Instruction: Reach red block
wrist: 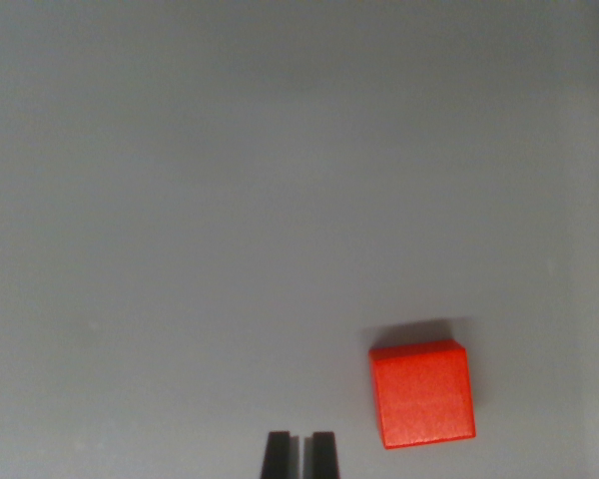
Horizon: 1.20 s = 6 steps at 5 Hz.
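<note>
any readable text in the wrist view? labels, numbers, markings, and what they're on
None. No text, label, number or sign is readable in the wrist view.
red block: plain faces, no print visible.
grey surface: bare, no markings.
gripper: only the dark tips of the jaws show at the bottom edge, with a narrow gap between them; no lettering on them.

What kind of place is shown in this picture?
Probably a lab test bench, though little shows: a plain grey surface, a single red block lying on it, and the gripper fingers nearly closed at the bottom edge.
</note>
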Each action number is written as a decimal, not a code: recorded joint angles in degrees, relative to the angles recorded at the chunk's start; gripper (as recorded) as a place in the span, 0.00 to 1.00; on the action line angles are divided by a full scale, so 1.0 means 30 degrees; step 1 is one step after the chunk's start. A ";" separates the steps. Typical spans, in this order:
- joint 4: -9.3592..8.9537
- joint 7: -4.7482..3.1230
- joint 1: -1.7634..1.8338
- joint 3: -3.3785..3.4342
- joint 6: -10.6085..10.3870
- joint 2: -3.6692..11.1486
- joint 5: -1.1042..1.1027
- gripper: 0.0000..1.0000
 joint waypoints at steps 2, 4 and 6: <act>-0.0590 -0.0070 -0.0134 -0.0104 -0.0905 0.0280 -0.0097 0.00; -0.1167 -0.0139 -0.0265 -0.0205 -0.1790 0.0554 -0.0191 0.00; -0.1702 -0.0202 -0.0387 -0.0299 -0.2611 0.0808 -0.0278 0.00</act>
